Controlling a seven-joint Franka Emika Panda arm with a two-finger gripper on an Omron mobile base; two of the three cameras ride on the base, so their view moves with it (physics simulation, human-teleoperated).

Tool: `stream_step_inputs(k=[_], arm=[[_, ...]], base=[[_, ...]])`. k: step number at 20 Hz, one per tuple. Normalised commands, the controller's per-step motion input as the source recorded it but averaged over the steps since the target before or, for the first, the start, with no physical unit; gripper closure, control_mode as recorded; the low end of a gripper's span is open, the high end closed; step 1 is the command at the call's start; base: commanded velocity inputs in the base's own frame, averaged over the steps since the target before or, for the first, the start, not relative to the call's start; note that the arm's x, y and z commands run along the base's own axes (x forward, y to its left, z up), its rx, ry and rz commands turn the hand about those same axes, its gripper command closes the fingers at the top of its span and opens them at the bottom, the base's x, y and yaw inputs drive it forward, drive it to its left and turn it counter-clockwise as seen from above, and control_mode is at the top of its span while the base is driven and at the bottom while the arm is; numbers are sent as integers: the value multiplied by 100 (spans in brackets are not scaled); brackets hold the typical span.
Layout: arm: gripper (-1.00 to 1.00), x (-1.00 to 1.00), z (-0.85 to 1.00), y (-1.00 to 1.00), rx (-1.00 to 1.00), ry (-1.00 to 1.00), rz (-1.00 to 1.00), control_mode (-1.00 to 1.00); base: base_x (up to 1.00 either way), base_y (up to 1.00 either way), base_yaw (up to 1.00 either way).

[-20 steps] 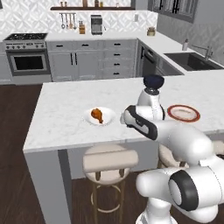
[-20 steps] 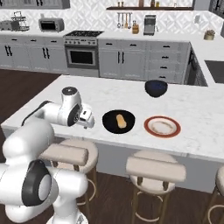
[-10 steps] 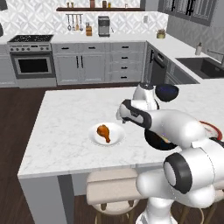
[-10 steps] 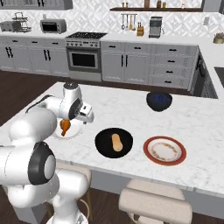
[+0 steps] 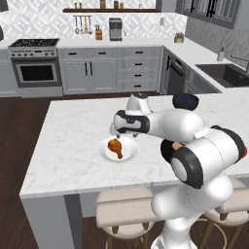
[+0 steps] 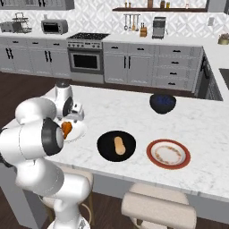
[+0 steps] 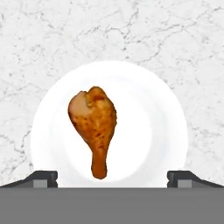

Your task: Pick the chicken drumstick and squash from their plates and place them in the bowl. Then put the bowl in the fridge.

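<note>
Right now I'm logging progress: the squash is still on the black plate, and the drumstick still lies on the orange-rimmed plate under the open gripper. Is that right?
Not quite. The drumstick lies on the plain white plate, as the hand view shows; the orange-rimmed plate sits bare in the right base view. The rest holds: the squash is on the black plate, and the gripper is open above the drumstick.

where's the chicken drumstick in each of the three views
Left base view: chicken drumstick left of centre, on the white plate, just below the hand.
Right base view: left of centre, partly behind the arm's elbow.
Hand view: centre, bone end pointing toward the bottom edge.
Shared landmark: the white plate on the marble counter.
</note>
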Motion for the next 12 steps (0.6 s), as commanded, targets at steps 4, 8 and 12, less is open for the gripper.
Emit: stream_step_inputs(k=[4,8,12], arm=[[-100,0,-47,26,-4,-12,20,-100],[-100,0,-33,15,-10,-16,14,-100],[-100,1,-35,0,-10,-14,8,-100]], base=[[0,0,0],[0,0,0],[0,0,0]])
